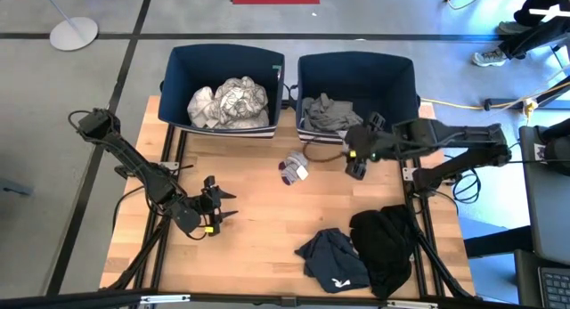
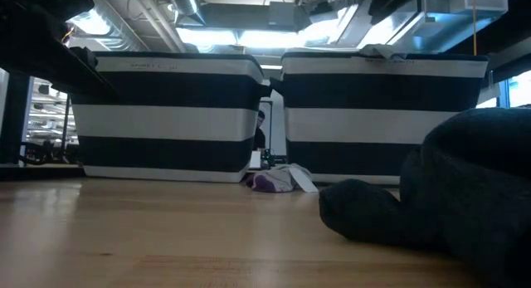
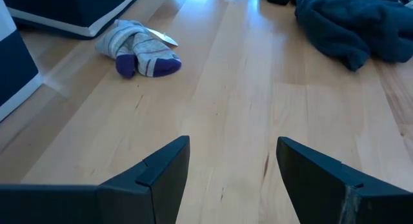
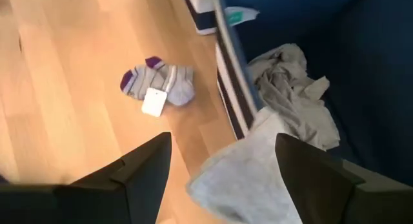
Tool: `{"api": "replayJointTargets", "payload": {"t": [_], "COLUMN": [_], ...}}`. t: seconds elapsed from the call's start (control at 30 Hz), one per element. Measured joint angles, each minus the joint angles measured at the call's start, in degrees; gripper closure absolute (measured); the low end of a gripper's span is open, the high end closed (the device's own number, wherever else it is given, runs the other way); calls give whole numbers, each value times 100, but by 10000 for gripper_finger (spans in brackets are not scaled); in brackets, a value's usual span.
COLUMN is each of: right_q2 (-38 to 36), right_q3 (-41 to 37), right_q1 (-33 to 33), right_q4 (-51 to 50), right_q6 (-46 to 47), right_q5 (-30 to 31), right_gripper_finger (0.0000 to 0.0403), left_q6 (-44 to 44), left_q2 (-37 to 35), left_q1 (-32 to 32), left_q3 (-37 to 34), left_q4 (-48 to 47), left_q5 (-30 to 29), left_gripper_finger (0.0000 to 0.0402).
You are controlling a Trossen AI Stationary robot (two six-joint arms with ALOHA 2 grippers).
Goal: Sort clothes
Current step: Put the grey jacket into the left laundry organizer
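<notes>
Where the table (image 1: 258, 256) is read from left to right, the items stand as follows.

Left gripper (image 1: 216, 205): low over bare wood on the left half, jaws apart, nothing between them. Its fingers (image 3: 161, 169) frame empty tabletop in the left wrist view.

Left bin (image 1: 223, 55): navy, at the table's far edge. Holds white clothes (image 1: 203, 104) and a white garment with grey pattern (image 1: 242, 100), heaped together.

Socks (image 1: 293, 169): grey with purple toes and a white tag, lying on the wood just in front of the gap between the two bins; also seen in the low view (image 2: 278, 180) and both wrist views (image 3: 139, 53) (image 4: 158, 84).

Right bin (image 1: 356, 73): navy, beside the left bin. Holds grey clothes (image 1: 329, 113), with a grey piece (image 4: 248, 175) draped over its near rim.

Right gripper (image 1: 358, 159): at the near rim of the right bin, jaws wide apart, that draped grey piece showing between its fingers (image 4: 145, 169); not clamped on it.

Navy garment (image 1: 331, 260): crumpled on the table's near right part, touching the black one.

Black garment (image 1: 385, 242): a larger heap just right of the navy one, which fills the right of the low view (image 2: 465, 184).
</notes>
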Motion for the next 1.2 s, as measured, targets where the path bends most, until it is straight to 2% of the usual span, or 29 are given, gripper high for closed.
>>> {"api": "replayJointTargets", "payload": {"t": [0.1,0.3,0.4,0.53,0.63,0.83,0.97,1.13,1.2], "right_q2": [0,0,27,39,41,42,40,39,38], "right_q3": [-54,-61,-307,-969,-1529,-2149,-2060,-1433,-1176], "right_q1": [324,986,1259,1470,1459,1452,1452,1452,1451], "right_q4": [-6,-299,-432,-342,-168,464,642,607,605], "right_q6": [404,1735,2215,2394,2392,1855,1430,786,521], "right_q5": [-9,-428,-209,98,327,1258,2018,2627,3051], "right_gripper_finger": [125,125,125,125,125,125,125,125,125], "left_q6": [-9,-7,28,48,50,29,28,26,39], "left_q2": [0,0,0,2,1,1,1,2,0], "left_q1": [0,0,0,0,0,0,0,0,0], "left_q3": [0,0,0,0,0,0,0,0,0], "left_q4": [0,-3,-37,-35,-33,-31,-31,-31,-31], "left_q5": [0,0,-6,-58,-70,-87,-89,-90,-90], "left_gripper_finger": [179,179,179,179,179,179,179,179,179]}}
